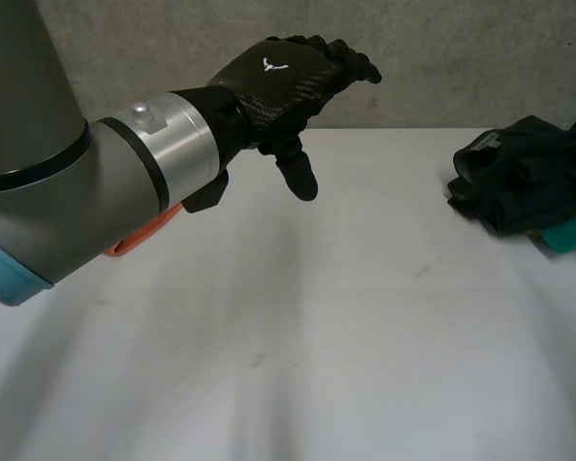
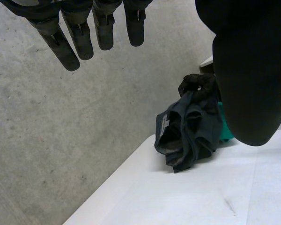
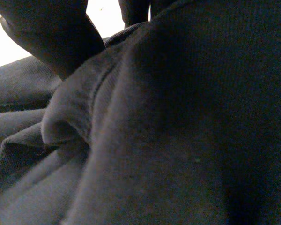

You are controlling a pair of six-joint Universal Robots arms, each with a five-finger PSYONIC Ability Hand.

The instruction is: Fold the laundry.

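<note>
1. Step in hand (judged): getting one garment out of the laundry pile; no folding done yet.
2. Location: the pile is bunched at the far right of the tabletop, near its back edge. It is mostly dark cloth, with a teal piece showing at its near side. The mid tabletop is bare white.
3. Left hand: raised above the tabletop at back-left, well apart from the pile. Fingers are straight and slightly spread, and the thumb hangs apart from them. It holds and touches nothing.
4. Right hand: right against dark cloth, with a ridge of fabric bunched just beside it. Cannot tell whether it grips the cloth or merely presses on it.
5. Rec. method: take 1 layer only, at a hem or corner and not mid-bunch. Draw it to the bare centre and lay it flat before any fold.
6. Rec. for the left hand: bring it over to pin or take the opposite edge, so the cloth spreads w/o twisting.
7. Risk: the teal piece may drag along w/ the dark garment.
8. Other: an orange object lies partly under the left arm, away from the work area.
</note>
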